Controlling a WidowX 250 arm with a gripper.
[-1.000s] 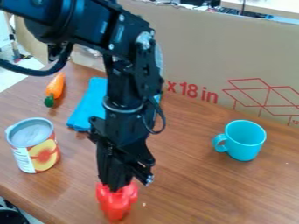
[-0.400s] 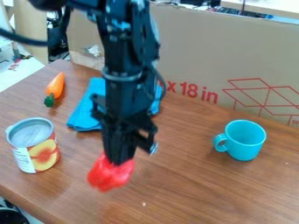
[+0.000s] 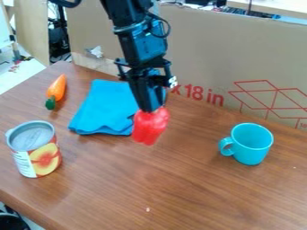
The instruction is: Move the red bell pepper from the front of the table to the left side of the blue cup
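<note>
Red pepper [image 3: 149,129] hangs from the closed gripper [image 3: 151,108]

The gripper points down with its fingers drawn together on the pepper's upper end; the exact gap between them is hard to make out. The pepper is directly below it. Just behind and to the left of the gripper in the view, a blue cloth [image 3: 105,110] lies folded, partly hidden by gripper and pepper. Farther left is an orange carrot [image 3: 57,88] with a green end. To the gripper's lower left stands a can [image 3: 39,155] with a fruit label; whether its recessed grey top is a lid or the inside is unclear. To its lower right, a turquoise mug [image 3: 250,150] stands upright, inner wall showing, its bottom hard to see. Behind, the cardboard [image 3: 198,49] is cut off at right.
</note>
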